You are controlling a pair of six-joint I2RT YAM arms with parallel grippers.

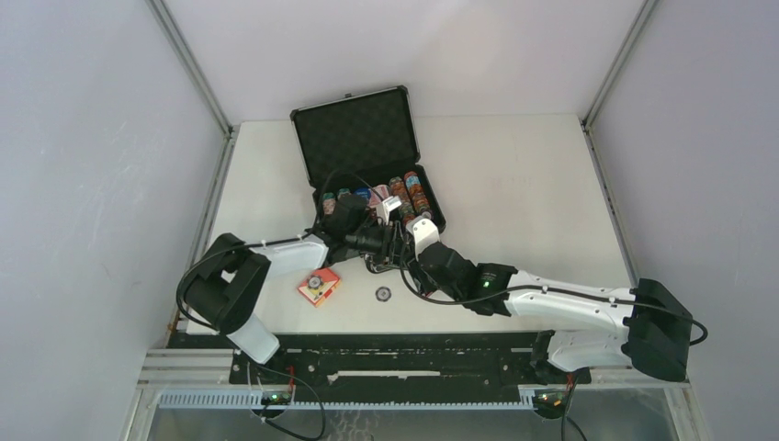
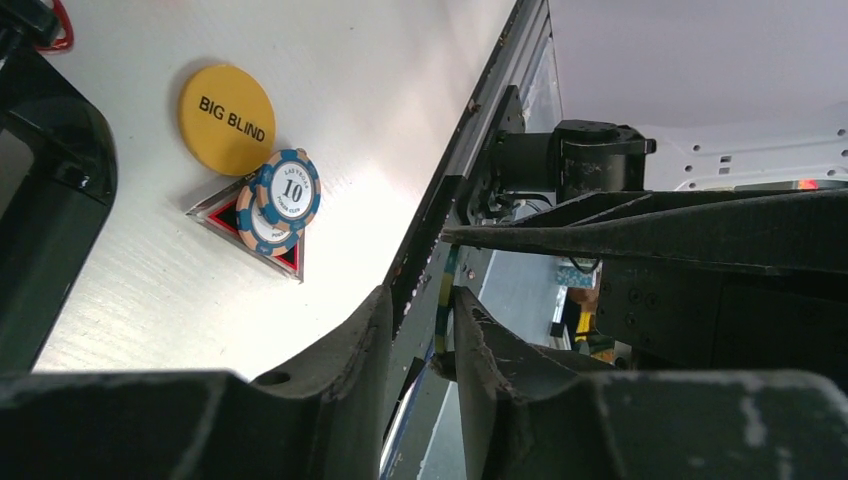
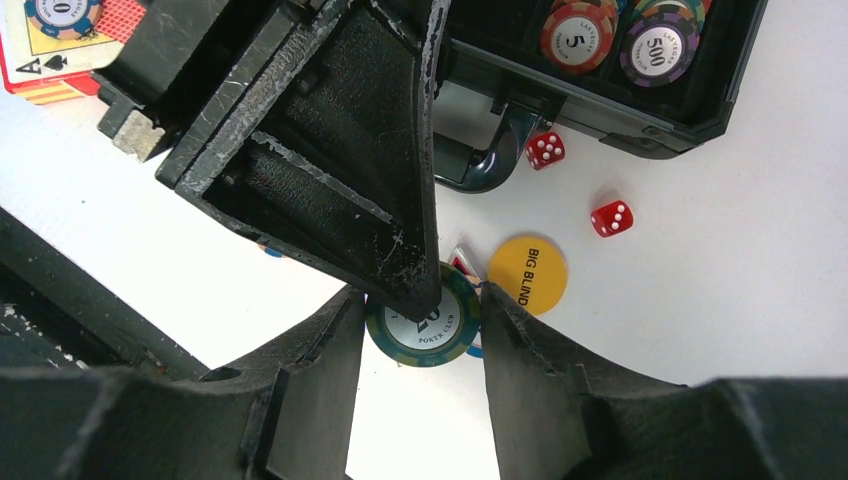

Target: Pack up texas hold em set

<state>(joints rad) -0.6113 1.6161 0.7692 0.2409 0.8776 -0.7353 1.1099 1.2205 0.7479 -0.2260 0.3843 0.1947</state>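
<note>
Right wrist view: my right gripper pinches the green chip by its rim, near the case. My left gripper stands spread around its flat sides, not squeezing.

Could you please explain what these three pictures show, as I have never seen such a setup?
Two robot arms are bolted to a table's near edge. One picture looks down from above; the other two come from cameras on each wrist. On the table stand an open black case with poker chips inside, two red dice, a yellow BIG BLIND button and a red card box. The right hand grips a green chip by its rim, while the open left hand straddles it, apparently to take it.
</note>
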